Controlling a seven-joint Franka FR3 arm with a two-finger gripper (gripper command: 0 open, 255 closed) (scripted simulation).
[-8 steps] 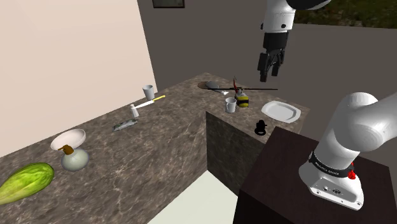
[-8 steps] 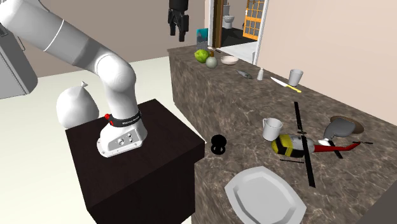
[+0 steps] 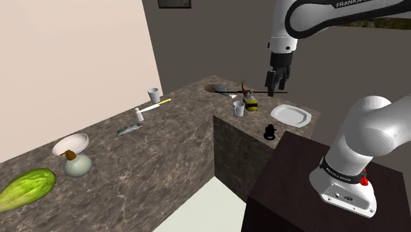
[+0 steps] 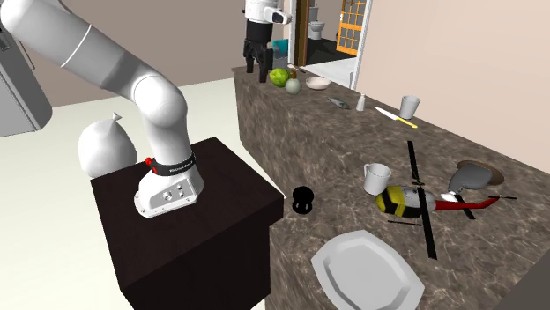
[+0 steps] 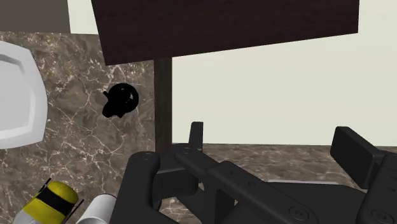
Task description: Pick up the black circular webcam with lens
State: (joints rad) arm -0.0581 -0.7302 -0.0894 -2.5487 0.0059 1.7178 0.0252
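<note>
Bench of dark marble holds the clutter. Above it the white arm has dropped since half a second ago, so the approach looks underway. Its pincer hangs empty, fingers apart, high near the white plate. Beside that plate, at the bench edge, sits the black webcam, untouched.

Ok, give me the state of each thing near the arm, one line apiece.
Black round webcam: sitting on the dark stone-patterned counter, not held.
Black end effector: open, empty, up in the air.
White mug: upright.
White plate: flat, bare.
</note>
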